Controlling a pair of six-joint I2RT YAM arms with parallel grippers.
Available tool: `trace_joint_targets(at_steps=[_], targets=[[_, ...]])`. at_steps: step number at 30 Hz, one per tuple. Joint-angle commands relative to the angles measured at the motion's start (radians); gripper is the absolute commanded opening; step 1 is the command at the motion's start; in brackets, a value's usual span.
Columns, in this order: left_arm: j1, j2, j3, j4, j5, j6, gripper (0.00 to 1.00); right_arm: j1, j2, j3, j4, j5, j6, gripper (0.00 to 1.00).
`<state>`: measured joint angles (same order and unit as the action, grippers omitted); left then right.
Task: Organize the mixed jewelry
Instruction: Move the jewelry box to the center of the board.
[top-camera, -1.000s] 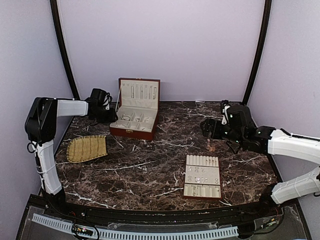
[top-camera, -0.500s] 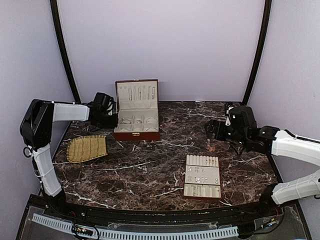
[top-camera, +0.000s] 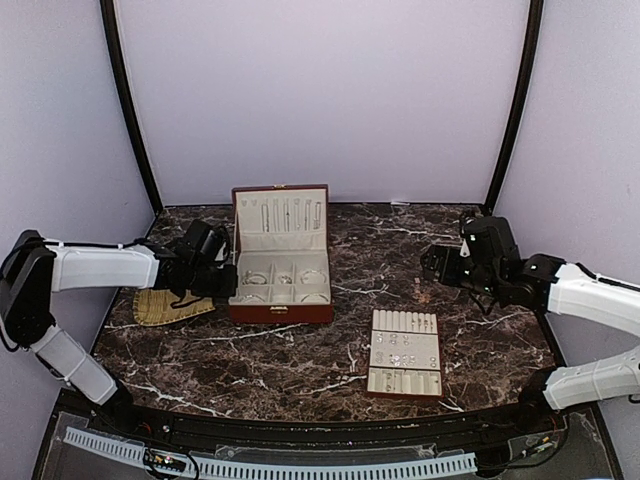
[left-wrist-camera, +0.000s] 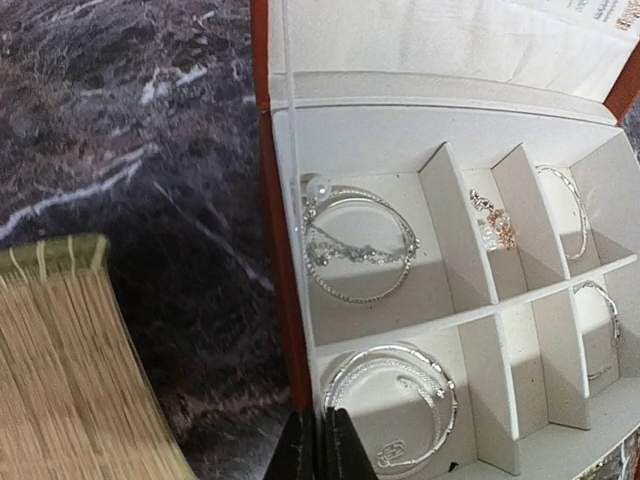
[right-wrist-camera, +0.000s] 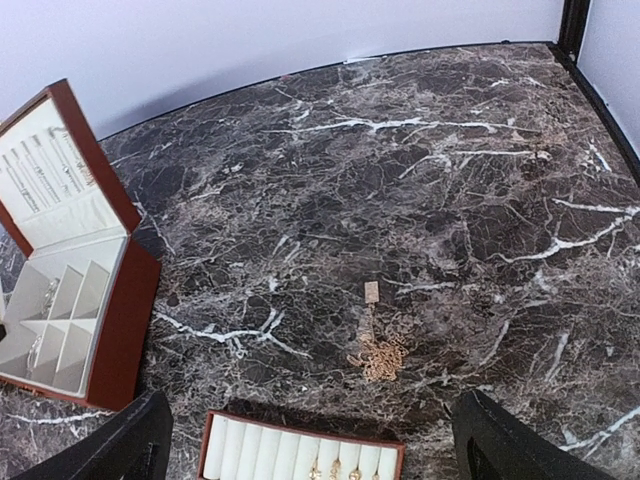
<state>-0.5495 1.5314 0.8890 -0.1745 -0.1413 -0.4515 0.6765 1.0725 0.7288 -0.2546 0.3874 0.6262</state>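
The red-brown box (top-camera: 280, 255) stands open at the table's middle left, with silvery bangles (left-wrist-camera: 360, 245) and more hoops (left-wrist-camera: 392, 400) in its cream compartments, and a small gold-toned piece (left-wrist-camera: 495, 228) in a narrow slot. My left gripper (top-camera: 222, 272) is at the box's left side; in the left wrist view it (left-wrist-camera: 322, 445) is shut on the box's left wall. My right gripper (top-camera: 432, 265) is wide open and empty (right-wrist-camera: 310, 440), hovering above a small gold chain with a tag (right-wrist-camera: 380, 355), which lies on the marble (top-camera: 417, 290).
A cream slotted tray with a brown rim (top-camera: 404, 352) lies front right, with small pieces in its rows; its far edge shows under the right gripper (right-wrist-camera: 230, 425). A woven straw mat (top-camera: 165, 305) lies left of the box, partly under the left arm.
The left arm has dragged the open box forward and to the right, turning it to face the front. The right gripper has drifted slightly right.
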Motion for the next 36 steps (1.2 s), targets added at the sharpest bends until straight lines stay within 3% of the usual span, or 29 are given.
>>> trace_joint_targets(at_steps=[1,14,21,27,33,36], targets=[[-0.091,-0.102,-0.094,0.021,-0.007,-0.106,0.00,-0.023,0.021,-0.028,0.017,-0.009,0.017,0.99],[-0.399,-0.178,-0.193,-0.090,-0.116,-0.387,0.01,-0.062,0.060,-0.087,-0.053,-0.058,0.066,0.94],[-0.406,-0.233,-0.179,-0.101,-0.128,-0.348,0.50,-0.101,0.146,-0.109,-0.011,-0.103,0.057,0.77],[-0.399,-0.336,-0.085,-0.279,-0.222,-0.207,0.81,-0.124,0.283,-0.050,0.021,-0.116,0.001,0.64],[-0.201,-0.418,0.018,-0.275,-0.051,0.070,0.86,-0.146,0.433,0.062,0.032,-0.123,-0.080,0.52],[-0.118,-0.421,0.074,-0.283,-0.021,0.189,0.87,-0.152,0.489,0.103,0.010,-0.092,-0.098,0.51]])
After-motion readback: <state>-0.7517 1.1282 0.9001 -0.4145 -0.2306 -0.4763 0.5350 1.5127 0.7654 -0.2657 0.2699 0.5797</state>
